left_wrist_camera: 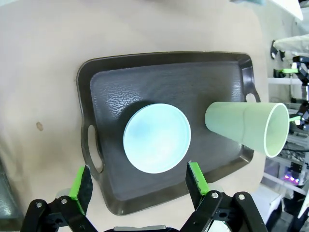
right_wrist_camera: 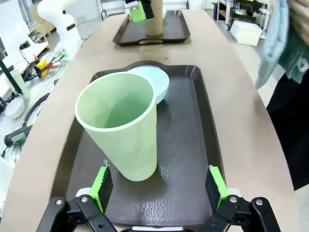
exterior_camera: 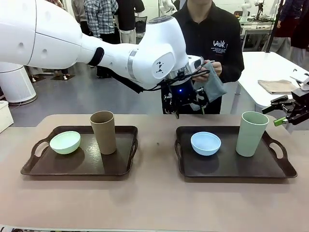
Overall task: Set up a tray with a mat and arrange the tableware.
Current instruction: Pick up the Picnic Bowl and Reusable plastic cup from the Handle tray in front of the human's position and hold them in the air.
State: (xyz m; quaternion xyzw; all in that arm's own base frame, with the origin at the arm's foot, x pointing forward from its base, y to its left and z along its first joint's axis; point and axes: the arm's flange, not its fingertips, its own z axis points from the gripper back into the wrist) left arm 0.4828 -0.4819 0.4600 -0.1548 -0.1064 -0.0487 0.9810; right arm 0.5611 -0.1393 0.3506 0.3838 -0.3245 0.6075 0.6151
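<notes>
Two dark brown trays lie side by side. The left tray (exterior_camera: 120, 166) holds a mint green bowl (exterior_camera: 65, 142) and a tan tumbler (exterior_camera: 103, 132). On the right tray (exterior_camera: 231, 166) sit a light blue bowl (exterior_camera: 205, 143) and a pale green tumbler (exterior_camera: 251, 133). My left gripper (exterior_camera: 184, 107) hangs open above that tray's near left corner, with the blue bowl (left_wrist_camera: 156, 137) beyond its fingers (left_wrist_camera: 197, 178). Open too, my right gripper (exterior_camera: 278, 114) hovers off the tray's right end, facing the green tumbler (right_wrist_camera: 120, 128) without touching it. The person holds a folded grey-blue mat (exterior_camera: 212, 84) behind the left gripper.
A white side table (exterior_camera: 270, 67) at the back right carries a folded tan cloth (exterior_camera: 277, 86). The person stands at the far edge, behind the right tray. Bare tabletop (exterior_camera: 154, 203) runs along the near side and between the trays.
</notes>
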